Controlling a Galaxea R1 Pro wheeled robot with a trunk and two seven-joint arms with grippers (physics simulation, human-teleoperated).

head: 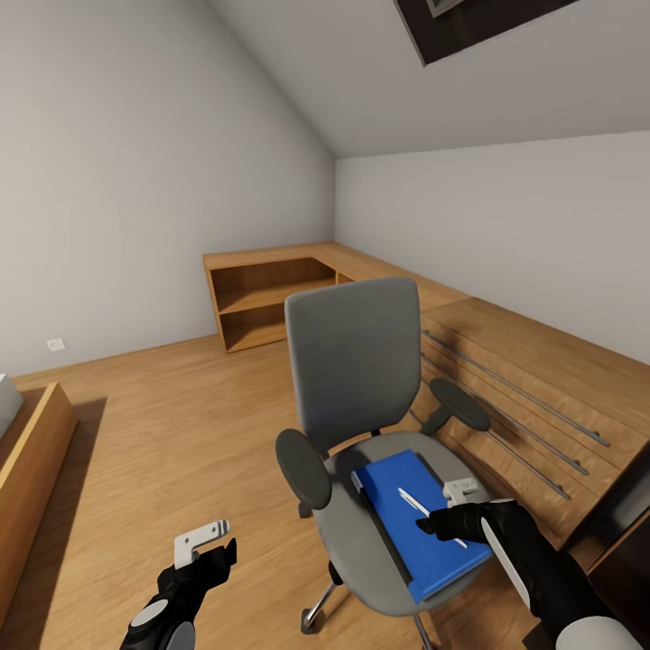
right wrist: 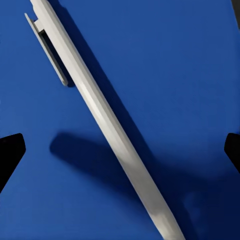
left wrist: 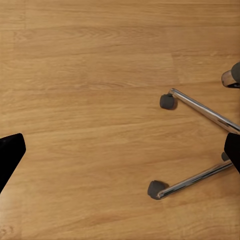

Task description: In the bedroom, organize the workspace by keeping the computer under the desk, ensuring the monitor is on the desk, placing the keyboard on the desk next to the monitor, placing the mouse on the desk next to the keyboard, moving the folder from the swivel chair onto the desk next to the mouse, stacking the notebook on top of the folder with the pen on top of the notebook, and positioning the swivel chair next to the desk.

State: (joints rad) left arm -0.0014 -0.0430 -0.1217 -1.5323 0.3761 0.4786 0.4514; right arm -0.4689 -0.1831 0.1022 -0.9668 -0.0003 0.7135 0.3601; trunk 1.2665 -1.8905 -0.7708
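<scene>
Chair seat's doing desk duty

The grey chair (head: pixel 357 379) stands on the plank floor (head: pixel 162 442); a blue folder (head: pixel 420 528) lies on its seat, white pen (head: pixel 417 504) on top.

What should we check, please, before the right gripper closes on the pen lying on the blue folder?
1. The pen lies between the right gripper's fingertips in the right wrist view: ok.
2. Right gripper open wide enough, both tips apart at either side: ok.
3. Pen rests flat on the folder, nothing on top of it: ok.
4. Folder sits steady on the swivel chair's seat: ok.
5. Height of the fingertips above the pen: cannot tell.
6. Left gripper out of the way, open over the floor beside the chair base: ok.
</scene>
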